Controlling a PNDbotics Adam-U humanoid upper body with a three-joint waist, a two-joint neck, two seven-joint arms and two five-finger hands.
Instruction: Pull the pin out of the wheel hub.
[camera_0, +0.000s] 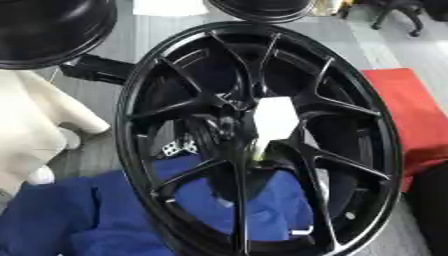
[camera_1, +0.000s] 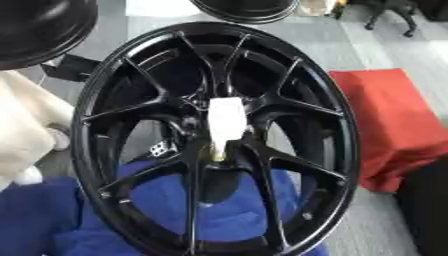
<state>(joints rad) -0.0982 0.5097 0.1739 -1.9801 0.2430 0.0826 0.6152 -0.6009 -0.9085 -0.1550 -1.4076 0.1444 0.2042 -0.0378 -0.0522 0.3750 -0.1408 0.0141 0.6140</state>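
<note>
White pin (camera_1: 226, 121) stands out of the centre of the black wheel hub (camera_1: 181, 107), blue cloth (camera_0: 52, 220) beneath; neither hand in view, fingers can't be told. Best to pinch the pin's broad end and draw straight along its axis, no twisting sideways.
</note>
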